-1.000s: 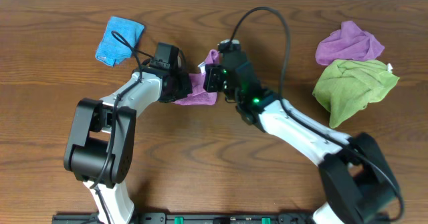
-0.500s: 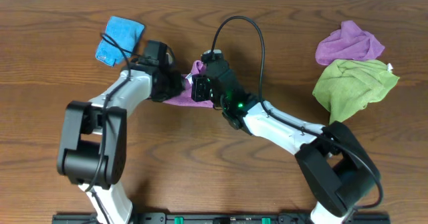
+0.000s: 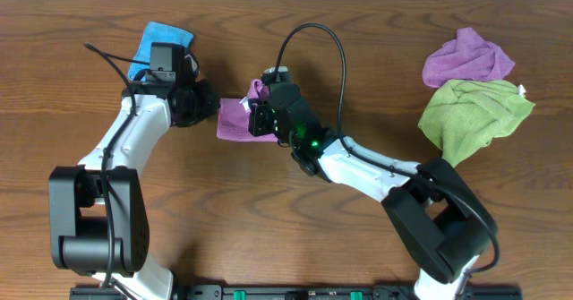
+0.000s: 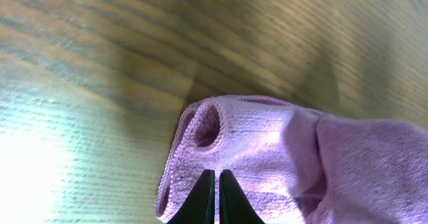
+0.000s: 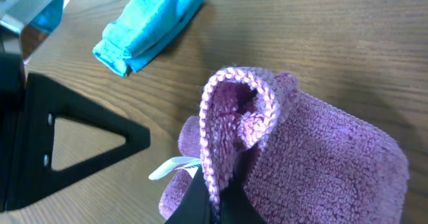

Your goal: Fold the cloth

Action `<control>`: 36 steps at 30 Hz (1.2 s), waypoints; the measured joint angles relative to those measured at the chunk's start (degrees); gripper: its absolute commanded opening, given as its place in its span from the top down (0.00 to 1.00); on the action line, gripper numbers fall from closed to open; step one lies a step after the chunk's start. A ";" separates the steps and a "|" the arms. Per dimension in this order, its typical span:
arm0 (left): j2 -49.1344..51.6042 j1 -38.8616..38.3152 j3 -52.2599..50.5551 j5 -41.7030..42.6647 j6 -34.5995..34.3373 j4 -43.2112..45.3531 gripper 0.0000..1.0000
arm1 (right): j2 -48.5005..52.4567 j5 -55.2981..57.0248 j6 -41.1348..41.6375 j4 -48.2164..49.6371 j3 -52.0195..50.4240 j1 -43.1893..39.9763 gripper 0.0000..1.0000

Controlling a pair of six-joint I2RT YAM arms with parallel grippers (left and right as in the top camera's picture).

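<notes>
A small purple cloth (image 3: 233, 121) lies partly folded on the wooden table left of centre. My right gripper (image 3: 258, 116) is at its right edge. In the right wrist view the right gripper (image 5: 217, 197) is shut on a raised hem loop of the cloth (image 5: 321, 164), beside a white tag. My left gripper (image 3: 210, 105) is just left of the cloth. In the left wrist view the left gripper (image 4: 215, 177) has its jaws together with nothing seen between them, tips over the rolled end of the cloth (image 4: 267, 150).
A folded blue cloth (image 3: 166, 33) lies at the back left, partly under the left arm, and also shows in the right wrist view (image 5: 150, 23). A crumpled purple cloth (image 3: 467, 56) and a green cloth (image 3: 470, 112) lie at the right.
Both arms moved left and the purple cloth went left with the right gripper. The left gripper pulled away to the left and now sits off the cloth's left edge.
</notes>
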 measured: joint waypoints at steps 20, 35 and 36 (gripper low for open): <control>0.00 0.15 0.00 -4.35 1.42 -2.56 0.94 | 7.43 -0.33 -4.37 1.88 6.69 3.80 0.99; -0.04 5.46 0.02 -7.96 2.27 -3.15 0.94 | 9.46 -0.26 -7.28 2.38 7.45 7.17 0.70; -0.09 6.14 0.02 -7.96 2.29 -3.17 0.94 | 9.49 -0.28 -7.39 2.73 7.48 7.43 0.66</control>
